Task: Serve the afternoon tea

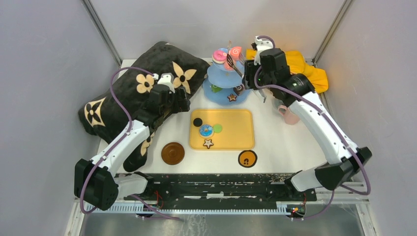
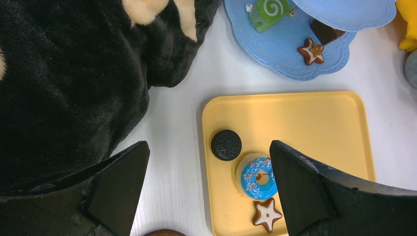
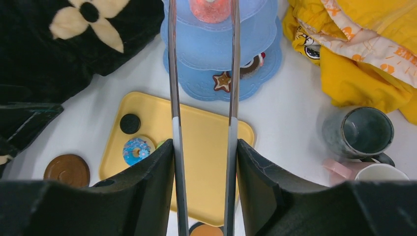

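The light-blue three-tier stand (image 1: 221,99) is placed at the middle of the far edge of the tabletop (image 1: 275,147). A pink swirl roll (image 3: 210,9) is seen on its top tier, between the two blades of the metal tongs (image 3: 174,123); whether the blades touch it cannot be told. The tongs are clamped between the right fingers (image 3: 147,196), which are closed on them. On the bottom tier a star biscuit (image 3: 221,81), a chocolate (image 3: 252,64) and a green swirl sweet (image 2: 268,11) are laid.

The left fingers (image 2: 305,196) are spread wide and empty just left of the far left corner of the flat yellow tray (image 1: 236,130) at the tabletop's centre. On the tray a black cookie (image 1: 197,122), a blue doughnut (image 1: 206,130) and a second star biscuit (image 1: 208,143) are gathered. A round brown coaster (image 1: 173,153) is set near the near edge, left of the tray, and a second coaster (image 1: 247,159) just beside the tray's near right corner. The grey mug (image 3: 358,130) and the pink cup (image 1: 290,115) are stood together towards the right edge. The far left corner is covered by a black cushion (image 1: 133,93), the far right corner by a yellow cloth (image 1: 307,69).
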`<state>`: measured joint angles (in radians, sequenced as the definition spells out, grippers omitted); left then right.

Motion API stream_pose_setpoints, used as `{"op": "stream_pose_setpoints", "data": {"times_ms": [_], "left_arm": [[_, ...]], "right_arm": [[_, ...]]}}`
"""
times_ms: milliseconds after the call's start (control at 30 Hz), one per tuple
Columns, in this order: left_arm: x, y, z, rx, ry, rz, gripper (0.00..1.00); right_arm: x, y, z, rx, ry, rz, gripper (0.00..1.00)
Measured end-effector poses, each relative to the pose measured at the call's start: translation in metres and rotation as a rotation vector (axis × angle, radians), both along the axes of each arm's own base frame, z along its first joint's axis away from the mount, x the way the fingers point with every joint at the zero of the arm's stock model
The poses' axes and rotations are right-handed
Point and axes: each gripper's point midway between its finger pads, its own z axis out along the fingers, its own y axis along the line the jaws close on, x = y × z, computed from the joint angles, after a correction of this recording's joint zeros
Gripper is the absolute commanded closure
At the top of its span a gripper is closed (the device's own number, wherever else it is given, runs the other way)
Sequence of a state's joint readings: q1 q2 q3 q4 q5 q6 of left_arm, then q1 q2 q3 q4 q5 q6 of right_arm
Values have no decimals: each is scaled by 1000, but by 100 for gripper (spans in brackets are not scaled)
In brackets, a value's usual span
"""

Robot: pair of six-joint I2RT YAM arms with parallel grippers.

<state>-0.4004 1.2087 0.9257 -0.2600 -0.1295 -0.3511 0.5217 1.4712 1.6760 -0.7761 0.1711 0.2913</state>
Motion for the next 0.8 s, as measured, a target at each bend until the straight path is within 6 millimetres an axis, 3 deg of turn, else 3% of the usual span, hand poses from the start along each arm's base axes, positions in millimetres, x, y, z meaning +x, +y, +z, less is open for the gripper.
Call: {"op": "stream_pose_setpoints", "data": {"times_ms": [200, 333, 433, 567, 800], "left_arm": [[0, 0, 0, 0, 0, -1, 1], [0, 0, 0, 0, 0, -1, 1], [0, 0, 0, 0, 0, 0, 1], [1, 2, 0, 7, -1, 11, 1], [-2, 8, -5, 28, 15, 32, 1]], "right_arm": [[-44, -9, 32, 84, -75, 78, 49], [-79, -10, 32, 112, -87, 173, 50], [-107, -8, 13, 106, -55, 267, 51], [-144, -4, -32, 53, 66, 387, 52], [-181, 0, -96, -42, 252, 485, 52]]}}
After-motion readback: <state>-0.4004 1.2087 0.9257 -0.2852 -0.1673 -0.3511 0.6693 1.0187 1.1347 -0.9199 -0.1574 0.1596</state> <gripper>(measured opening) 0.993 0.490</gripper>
